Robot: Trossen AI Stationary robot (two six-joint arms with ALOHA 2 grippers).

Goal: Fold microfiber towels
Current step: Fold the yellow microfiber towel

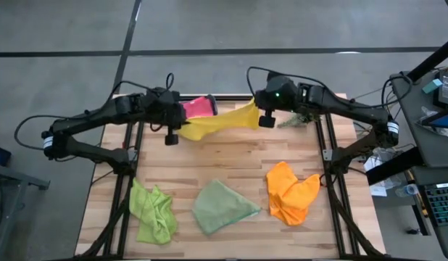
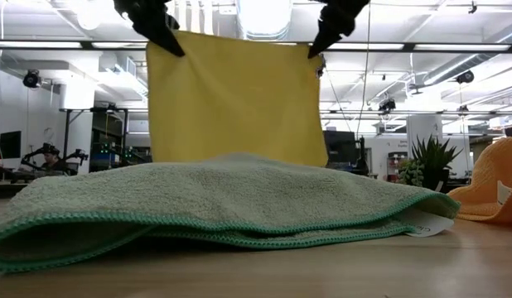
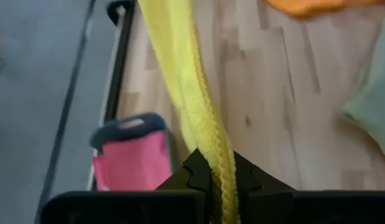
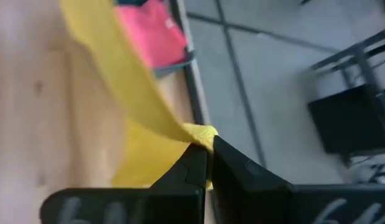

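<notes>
We hold the yellow towel [image 2: 235,99] stretched above the bench's [image 1: 231,167] far side, left fingers [image 2: 161,29] and right fingers [image 2: 326,29] each pinching a top corner. It hangs limp and light, so corner grips suit it. The sage towel [image 2: 223,203] looks nubby, probably with a stitched hem.

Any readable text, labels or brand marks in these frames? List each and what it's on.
None readable.
White tag at the edge of the pale sage green microfiber towel, low view: any print is too small to read.
Hanging yellow microfiber towel: no visible print.
Pink cloth in the teal plastic bin: no visible print.
</notes>
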